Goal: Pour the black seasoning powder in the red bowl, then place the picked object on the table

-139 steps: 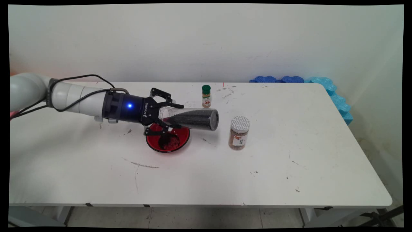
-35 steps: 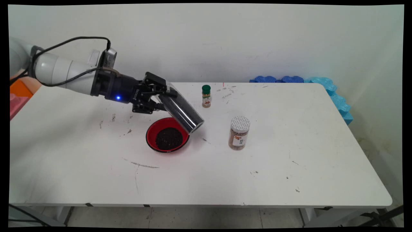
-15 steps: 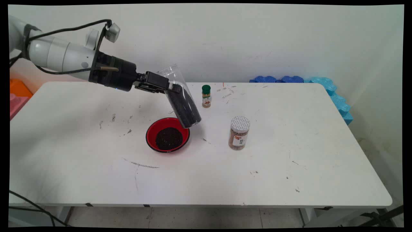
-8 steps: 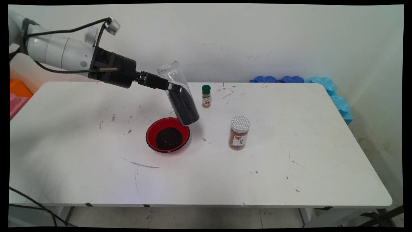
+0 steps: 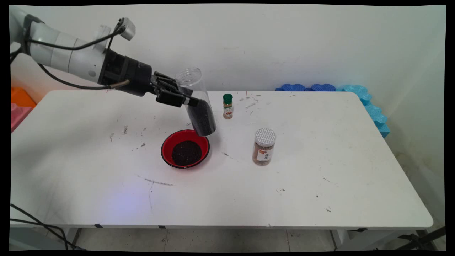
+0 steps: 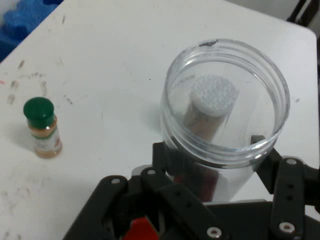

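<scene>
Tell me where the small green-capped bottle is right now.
In the main view the green-capped bottle stands upright near the table's far edge, just right of the clear jar held in the gripper, and beyond the red bowl.

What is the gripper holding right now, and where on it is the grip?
The gripper is shut on the clear jar of dark grains, gripping its side wall about mid-height, just below the empty upper part.

We see the white arm (image 5: 67,58) extend from the upper left, angled down toward the right, raised above the table. The black gripper (image 5: 185,97) has its fingers (image 5: 174,101) clamped on a clear jar (image 5: 197,103), holding it aloft.
</scene>
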Robot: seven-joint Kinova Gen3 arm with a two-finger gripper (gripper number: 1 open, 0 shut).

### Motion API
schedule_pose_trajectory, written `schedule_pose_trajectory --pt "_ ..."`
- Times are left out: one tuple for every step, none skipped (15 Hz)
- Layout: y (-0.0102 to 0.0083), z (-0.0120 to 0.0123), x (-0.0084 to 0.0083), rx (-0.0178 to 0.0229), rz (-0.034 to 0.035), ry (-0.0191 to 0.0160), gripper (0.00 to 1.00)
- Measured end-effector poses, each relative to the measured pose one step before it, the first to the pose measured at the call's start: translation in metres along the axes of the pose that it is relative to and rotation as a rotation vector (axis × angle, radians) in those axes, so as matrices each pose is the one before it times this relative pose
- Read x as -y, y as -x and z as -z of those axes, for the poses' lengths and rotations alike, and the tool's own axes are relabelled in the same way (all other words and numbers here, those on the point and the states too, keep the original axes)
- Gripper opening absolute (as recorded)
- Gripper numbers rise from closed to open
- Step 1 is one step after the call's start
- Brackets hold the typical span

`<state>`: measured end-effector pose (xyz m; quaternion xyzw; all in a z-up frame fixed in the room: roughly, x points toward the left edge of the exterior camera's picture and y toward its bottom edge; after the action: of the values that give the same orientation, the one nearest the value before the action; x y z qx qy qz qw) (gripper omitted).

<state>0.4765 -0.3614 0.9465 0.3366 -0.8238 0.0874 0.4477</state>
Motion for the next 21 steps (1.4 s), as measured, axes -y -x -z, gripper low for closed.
schedule_pose_trajectory --pt "-0.00099 -0.00005 -0.00074 0.00414 -0.04088 -0.00274 0.0" --pt "-0.00149 -0.00011 -0.00078 0.00424 -0.04982 -0.004 0.0" --pt "-0.00127 -0.00008 -0.00039 0.00251 -0.03378 -0.00323 0.0" --pt "-0.00143 -0.00008 -0.00035 0.00265 -0.03502 -0.00342 0.0" --pt "-0.00148 -0.00022 -0.00023 0.00232 -0.03194 -0.00323 0.0" --pt "-0.0014 -0.00009 0.00008 0.00015 -0.0225 -0.00381 0.0" --pt "-0.00135 0.00005 0.00006 -0.00056 -0.01984 -0.00429 0.0" --pt "-0.00235 -0.00006 0.00067 -0.00314 -0.02355 -0.00714 0.0" --pt "-0.00157 -0.00009 0.00069 -0.00161 -0.01351 -0.00488 0.0" --pt "-0.00139 -0.00017 0.00064 -0.00106 -0.0111 -0.00395 0.0" --pt "-0.00146 -0.00051 0.00086 -0.00019 -0.00748 -0.00382 0.0" --pt "-0.00158 -0.00081 0.00094 -0.00003 -0.00397 -0.00332 0.0" --pt "-0.0009 -0.00056 0.00054 0.00014 -0.00119 -0.00163 0.0" --pt "-0.00168 -0.00146 0.00117 0.00005 -0.00018 -0.00369 0.0" --pt "-0.00216 -0.00231 0.00151 -0.00011 0.00243 -0.00449 0.0" --pt "-0.00233 -0.00294 0.00156 -0.00018 0.00625 -0.00371 0.0" --pt "-0.00272 -0.004 0.00197 0.0004 0.00921 -0.00528 0.0" --pt "-0.00154 -0.00259 0.00118 0.00066 0.0058 -0.00321 0.0" --pt "-0.00196 -0.00412 0.00208 -0.0009 0.0142 -0.00908 0.0" --pt "-0.00173 -0.0054 0.00256 -0.00074 0.02041 -0.01164 0.0" --pt "-0.00089 -0.005 0.00213 0.00039 0.01819 -0.00966 0.0"
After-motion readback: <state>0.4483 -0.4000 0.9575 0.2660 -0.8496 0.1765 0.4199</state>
